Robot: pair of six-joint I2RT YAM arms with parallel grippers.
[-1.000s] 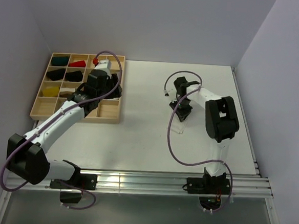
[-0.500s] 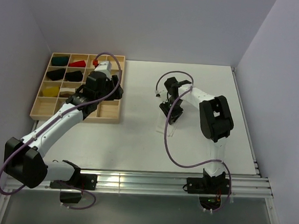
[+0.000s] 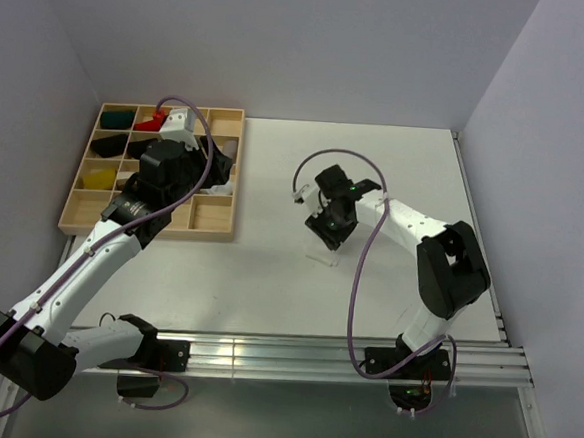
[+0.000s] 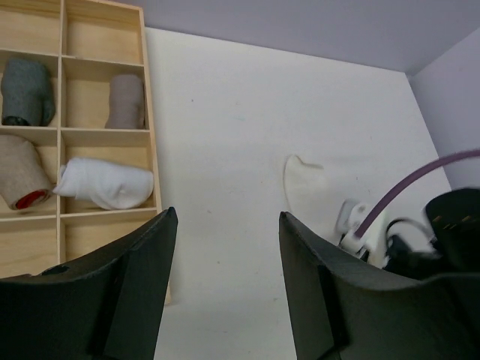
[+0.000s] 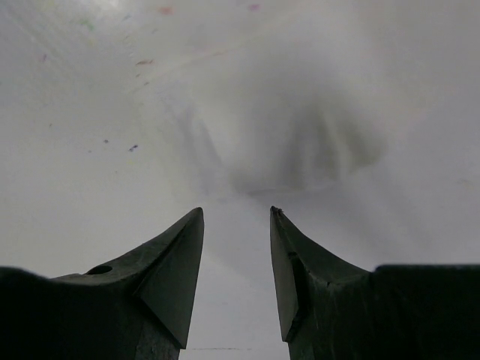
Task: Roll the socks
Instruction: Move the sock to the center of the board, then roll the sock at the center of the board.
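White sock [image 4: 305, 190] lies flat beside right claw [image 5: 236, 211].

White sock [image 4: 304, 187] flat on table [image 4: 225, 135]

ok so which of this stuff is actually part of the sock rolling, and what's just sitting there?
Job in hand:
- white sock, flat on the table
- right gripper, jaws open over it

Lying about:
- wooden tray
- in it: grey roll, brown roll, red bundle, yellow bundle
- white roll in the tray, maybe a finished sock, cannot tell
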